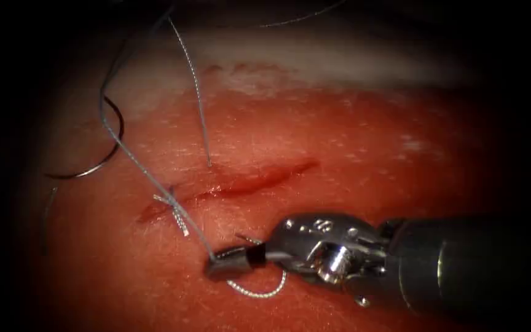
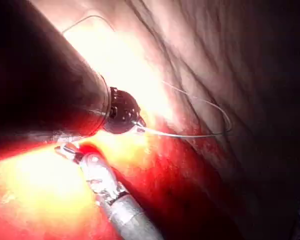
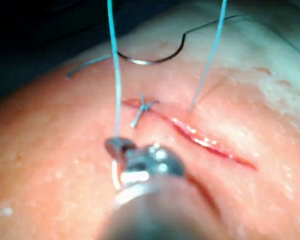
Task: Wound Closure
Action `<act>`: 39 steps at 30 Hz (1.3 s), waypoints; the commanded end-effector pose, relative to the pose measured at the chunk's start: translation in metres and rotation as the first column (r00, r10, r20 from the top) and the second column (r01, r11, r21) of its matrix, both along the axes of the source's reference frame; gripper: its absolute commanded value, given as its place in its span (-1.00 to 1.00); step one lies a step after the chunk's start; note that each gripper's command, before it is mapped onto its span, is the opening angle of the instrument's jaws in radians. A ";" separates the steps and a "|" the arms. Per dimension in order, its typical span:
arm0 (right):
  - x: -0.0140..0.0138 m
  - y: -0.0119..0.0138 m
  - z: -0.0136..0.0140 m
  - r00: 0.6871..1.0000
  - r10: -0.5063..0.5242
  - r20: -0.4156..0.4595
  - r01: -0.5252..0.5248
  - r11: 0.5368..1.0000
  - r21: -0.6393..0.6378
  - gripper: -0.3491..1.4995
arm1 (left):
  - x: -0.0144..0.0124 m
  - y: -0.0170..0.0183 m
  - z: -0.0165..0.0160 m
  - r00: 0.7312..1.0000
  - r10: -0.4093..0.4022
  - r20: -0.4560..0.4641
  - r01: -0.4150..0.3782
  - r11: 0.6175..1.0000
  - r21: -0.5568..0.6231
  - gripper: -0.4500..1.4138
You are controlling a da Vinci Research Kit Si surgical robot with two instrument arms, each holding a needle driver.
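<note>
Right claw (image 1: 232,261) comes in from the right below the cut (image 1: 241,183), its dark jaws clenched on the thread (image 1: 133,160) just above the tissue (image 1: 364,184). From the jaw tips that blue-grey strand runs up and to the left, past the left end of the cut, and on out of the top of the endoscope view. A second strand (image 1: 195,86) drops from above and enters the tissue just above the cut, near its middle. At the left end of the cut sits a knot (image 1: 172,203) with short pale cut ends splayed across the wound. A further pale curl of thread (image 1: 259,292) lies on the tissue under the right claw's wrist.

Needle (image 1: 96,157) rests free on the tissue well to the left of the cut, held by neither tool and not driven in, its curve lying open toward the left; the right wrist view shows it (image 3: 155,57) beyond the knot (image 3: 144,106). Red fluid (image 1: 259,178) glistens along the cut.

Left claw: the left wrist view shows its dark shaft and wrist (image 2: 121,111) above brightly lit tissue, with a thread (image 2: 200,131) leading away from it, but whether its jaws are clenched or released cannot be told. The right tool's metal wrist (image 2: 102,182) lies just beside it.
</note>
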State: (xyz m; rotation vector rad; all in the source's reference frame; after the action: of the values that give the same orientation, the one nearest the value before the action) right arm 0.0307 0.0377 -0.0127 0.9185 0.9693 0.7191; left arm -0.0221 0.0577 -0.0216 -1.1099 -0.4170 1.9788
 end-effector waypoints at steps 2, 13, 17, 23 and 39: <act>-0.0005 -0.0004 0.0004 1.000 0.001 -0.020 -0.001 1.000 0.001 -1.00 | 0.0007 -0.0007 0.0003 0.998 -0.038 0.056 0.039 0.999 -0.021 -0.89; -0.0033 0.0014 -0.0023 0.979 0.076 -0.190 -0.085 0.996 -0.041 0.89 | 0.0043 -0.0022 -0.0004 0.946 -0.174 0.272 0.197 0.979 -0.057 -0.89; -0.0042 0.0025 -0.0035 0.959 0.108 -0.261 -0.127 0.990 -0.057 0.78 | 0.0053 -0.0022 -0.0004 0.923 -0.207 0.323 0.241 0.968 -0.069 -0.89; -0.0012 0.0051 -0.0022 0.958 0.174 -0.230 -0.214 0.963 -0.164 0.11 | 0.0036 -0.0020 0.0001 0.897 -0.246 0.366 0.296 0.952 -0.085 -0.89; 0.0130 0.0057 0.0018 0.928 0.341 -0.151 -0.371 0.889 -0.268 -1.00 | -0.0044 -0.0035 0.0036 0.890 -0.211 0.404 0.255 0.965 -0.057 -0.89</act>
State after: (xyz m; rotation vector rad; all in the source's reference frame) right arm 0.0431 0.0436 -0.0114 0.5232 1.3240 0.8145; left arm -0.0262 0.0548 -0.0180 -1.5600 -0.3681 1.5845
